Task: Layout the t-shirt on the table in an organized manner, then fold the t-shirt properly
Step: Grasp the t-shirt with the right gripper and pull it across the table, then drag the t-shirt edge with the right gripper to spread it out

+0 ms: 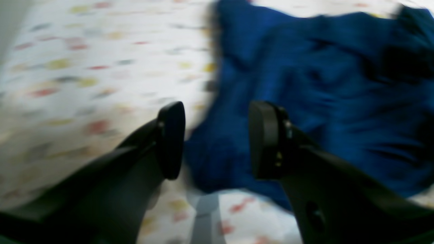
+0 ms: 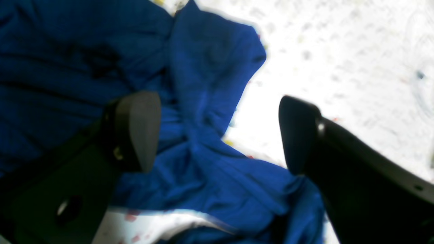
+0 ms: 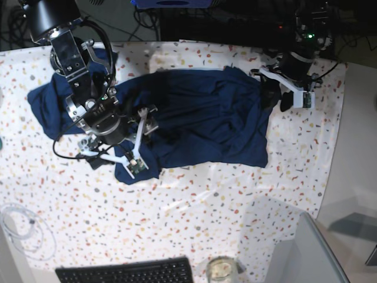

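The dark navy t-shirt (image 3: 200, 118) lies spread and wrinkled across the back half of the table (image 3: 206, 218). My right gripper (image 3: 136, 144) hovers over the shirt's front-left corner. In the right wrist view its jaws (image 2: 220, 132) stand wide open, with bunched t-shirt (image 2: 210, 169) and table (image 2: 339, 51) below and nothing between the pads. My left gripper (image 3: 275, 97) is at the shirt's right edge. In the blurred left wrist view this gripper (image 1: 217, 135) is open and empty above the edge of the t-shirt (image 1: 322, 84) and the speckled table (image 1: 84, 67).
A black keyboard (image 3: 126, 272) and a glass jar (image 3: 221, 270) sit at the front edge. A coil of clear cable (image 3: 23, 227) lies at the front left. A grey panel (image 3: 306, 253) stands at the front right, by the table's right edge.
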Controlling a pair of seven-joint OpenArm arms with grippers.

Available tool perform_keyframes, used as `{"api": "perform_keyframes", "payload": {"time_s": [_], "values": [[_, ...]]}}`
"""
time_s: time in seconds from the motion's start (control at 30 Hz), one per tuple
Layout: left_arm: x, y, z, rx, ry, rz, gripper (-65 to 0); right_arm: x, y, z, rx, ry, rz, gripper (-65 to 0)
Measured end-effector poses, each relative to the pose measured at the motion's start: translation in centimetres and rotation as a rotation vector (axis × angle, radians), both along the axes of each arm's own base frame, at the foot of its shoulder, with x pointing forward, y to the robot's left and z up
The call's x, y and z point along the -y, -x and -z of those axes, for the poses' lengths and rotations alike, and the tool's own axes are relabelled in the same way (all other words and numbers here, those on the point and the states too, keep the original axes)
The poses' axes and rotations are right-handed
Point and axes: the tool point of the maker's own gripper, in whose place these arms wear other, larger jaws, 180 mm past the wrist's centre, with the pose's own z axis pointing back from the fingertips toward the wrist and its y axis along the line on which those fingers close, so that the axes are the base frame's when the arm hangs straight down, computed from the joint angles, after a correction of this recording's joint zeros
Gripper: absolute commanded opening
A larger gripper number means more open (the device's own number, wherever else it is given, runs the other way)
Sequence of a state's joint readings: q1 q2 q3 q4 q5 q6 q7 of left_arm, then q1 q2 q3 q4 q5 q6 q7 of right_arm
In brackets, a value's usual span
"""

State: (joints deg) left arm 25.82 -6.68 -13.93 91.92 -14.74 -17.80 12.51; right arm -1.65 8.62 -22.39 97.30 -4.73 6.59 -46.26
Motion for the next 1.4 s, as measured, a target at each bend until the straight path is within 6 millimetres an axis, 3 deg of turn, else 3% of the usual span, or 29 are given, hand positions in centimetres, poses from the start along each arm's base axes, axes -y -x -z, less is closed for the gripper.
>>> {"api": "perform_keyframes", "payload": {"time_s": [0.1, 0.2, 0.27, 0.33, 0.47, 0.7, 0.77, 0.9, 0.97, 1.03, 1.1, 1.17, 1.27, 1.33, 1.4], "values": [[1.9, 0.0, 1.4, -0.03, 0.032, 0.039, -50.2, 0.4, 1.5, 3.0, -0.091, 0.032, 0.003, -15.3], [1.3, 1.6, 3.6, -0.102, 0.034, 0.018, -65.0, 1.0, 1.3, 4.8, -0.094, 0.042, -0.004, -15.5], [0.3, 2.8, 5.1, -0.153, 0.024, -0.009, -65.0, 1.2, 1.2, 6.2, -0.102, 0.038, -0.005, -17.1], [-0.8, 3.2, 5.6, -0.168, 0.018, -0.035, -65.0, 1.5, 1.3, 7.3, -0.121, 0.04, -0.001, -28.5], [-3.0, 3.7, 6.1, -0.174, 0.012, -0.096, -65.0, 2.4, 0.7, 7.7, -0.125, 0.058, 0.012, -65.0], [-7.0, 4.5, 6.3, -0.197, -0.051, -0.153, -65.0, 7.4, -2.0, 3.9, -0.016, 0.022, 0.182, -65.0], [-7.3, 4.5, 6.3, -0.201, -0.059, -0.141, -65.0, 8.7, -2.5, 3.4, 0.001, 0.033, 0.198, -65.0], [-7.1, 4.3, 6.0, -0.194, -0.057, -0.141, -65.0, 11.4, -3.3, 4.2, -0.025, 0.068, 0.251, -63.9], [-6.8, 3.9, 5.4, -0.181, -0.059, -0.129, -65.0, 12.5, -2.5, 5.0, -0.08, 0.091, 0.284, -61.8], [-6.7, 3.0, 4.1, -0.137, -0.065, -0.124, -65.0, 12.7, -1.4, 5.8, -0.141, 0.111, 0.301, -57.2], [-6.3, 2.5, 3.1, -0.106, -0.069, -0.109, -65.0, 12.4, -0.4, 5.9, -0.177, 0.117, 0.308, -47.9], [-5.9, 2.7, 2.3, -0.092, -0.073, -0.097, -65.0, 12.0, 0.6, 4.6, -0.174, 0.12, 0.305, -35.9], [-5.7, 3.4, 1.8, -0.094, -0.083, -0.084, -65.0, 10.4, -0.2, 0.8, -0.064, 0.076, 0.284, -21.9], [-5.6, 3.4, 1.4, -0.087, -0.085, -0.078, -65.0, 9.2, -1.4, -0.8, -0.01, 0.039, 0.276, -19.4], [-5.5, 3.3, 1.3, -0.079, -0.081, -0.081, -65.0, 7.9, -2.6, -0.8, -0.013, 0.02, 0.26, -19.2]]}}
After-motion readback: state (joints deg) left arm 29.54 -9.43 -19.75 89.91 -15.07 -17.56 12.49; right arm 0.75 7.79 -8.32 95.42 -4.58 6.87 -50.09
